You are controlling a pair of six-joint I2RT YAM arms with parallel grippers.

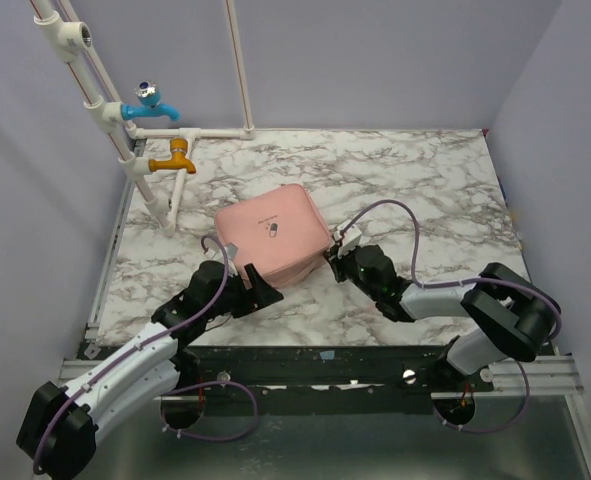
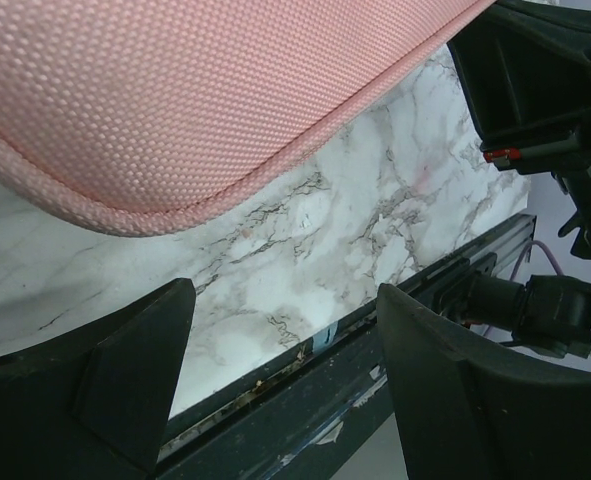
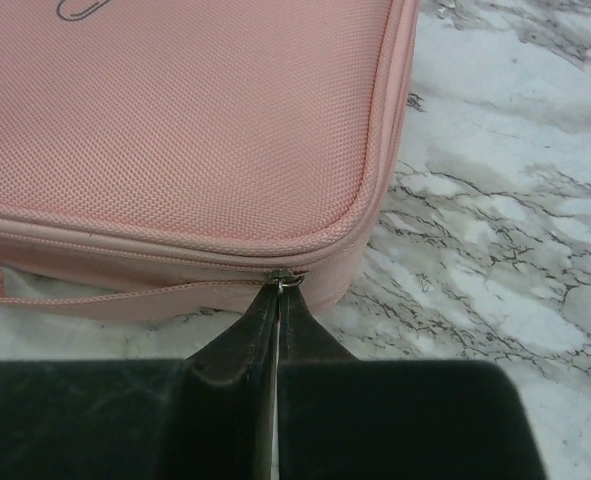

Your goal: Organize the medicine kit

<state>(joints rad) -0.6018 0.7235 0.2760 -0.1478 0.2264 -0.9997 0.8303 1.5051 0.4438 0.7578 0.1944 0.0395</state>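
The medicine kit [image 1: 273, 235], a pink soft case with a small pill logo on its lid, lies closed in the middle of the marble table. My right gripper [image 1: 337, 262] is at the kit's near right corner. In the right wrist view the kit [image 3: 175, 120] fills the top, and my right gripper [image 3: 278, 292] is shut on the small metal zipper pull [image 3: 289, 281] at the side seam. My left gripper [image 1: 257, 287] stands open at the near left corner. In the left wrist view the kit [image 2: 205, 90] hangs over my left gripper [image 2: 285, 310], with nothing between the fingers.
A white pipe frame with a blue tap [image 1: 150, 105] and an orange tap [image 1: 175, 158] stands at the back left. The table's dark near edge rail [image 2: 355, 390] runs just below the left fingers. The right arm [image 2: 545, 90] shows at the left wrist view's upper right.
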